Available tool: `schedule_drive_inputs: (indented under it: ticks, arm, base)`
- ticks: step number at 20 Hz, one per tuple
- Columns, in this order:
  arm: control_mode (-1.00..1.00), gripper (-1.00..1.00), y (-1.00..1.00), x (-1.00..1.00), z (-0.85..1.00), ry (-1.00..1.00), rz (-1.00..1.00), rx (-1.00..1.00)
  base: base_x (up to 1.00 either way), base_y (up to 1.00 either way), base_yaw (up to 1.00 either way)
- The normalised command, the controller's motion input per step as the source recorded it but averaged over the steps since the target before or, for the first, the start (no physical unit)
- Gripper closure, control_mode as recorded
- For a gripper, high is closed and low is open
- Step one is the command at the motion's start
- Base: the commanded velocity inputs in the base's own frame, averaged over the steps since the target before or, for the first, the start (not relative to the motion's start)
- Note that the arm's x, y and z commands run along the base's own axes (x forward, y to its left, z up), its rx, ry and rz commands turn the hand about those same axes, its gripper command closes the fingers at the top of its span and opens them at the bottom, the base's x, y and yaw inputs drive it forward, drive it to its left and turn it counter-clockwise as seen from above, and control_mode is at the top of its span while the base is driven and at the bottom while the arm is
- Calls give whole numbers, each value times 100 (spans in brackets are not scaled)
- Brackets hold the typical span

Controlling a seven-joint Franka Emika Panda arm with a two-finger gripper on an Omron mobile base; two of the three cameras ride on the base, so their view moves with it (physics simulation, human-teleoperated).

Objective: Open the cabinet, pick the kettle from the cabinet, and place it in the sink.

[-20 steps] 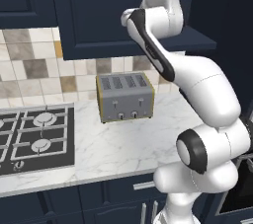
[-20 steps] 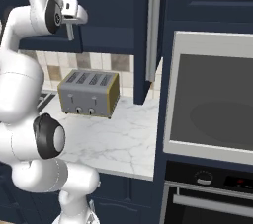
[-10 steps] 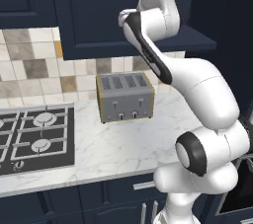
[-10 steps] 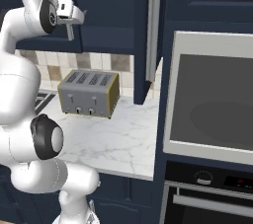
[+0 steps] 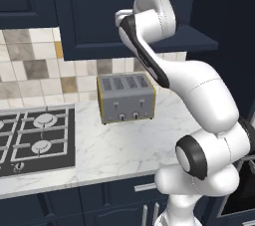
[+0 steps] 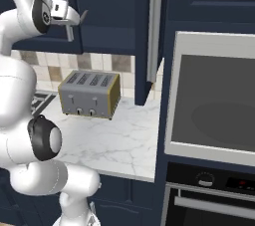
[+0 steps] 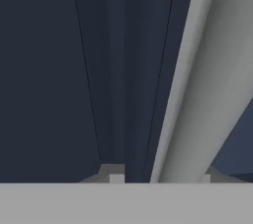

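The gripper is up at the dark blue cabinet, right by a silver handle; I cannot tell if the jaws are open; a toaster sits on the counter.

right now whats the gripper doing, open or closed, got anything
Gripper: open, fingertips either side of the cabinet's silver bar handle, not yet clamped on it; nothing held.

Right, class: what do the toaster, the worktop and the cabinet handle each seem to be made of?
Toaster: brushed metal, judging by its dull silver-grey sheen.
Worktop: polished white marble or an imitation, grey-veined.
Cabinet handle: probably satin metal, a pale silver bar without glare.
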Motion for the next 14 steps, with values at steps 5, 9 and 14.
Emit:
schedule_drive_inputs:
  ticks: [5, 9, 14]
  arm:
    - [-100, 100, 44, -27, 0, 0, -1, 0]
    - [-100, 100, 46, -38, 0, 0, 0, 0]
    - [-100, 100, 46, -39, 0, 0, 0, 0]
  base:
    - [0, 0, 0]
    - [0, 0, 0]
    - [0, 0, 0]
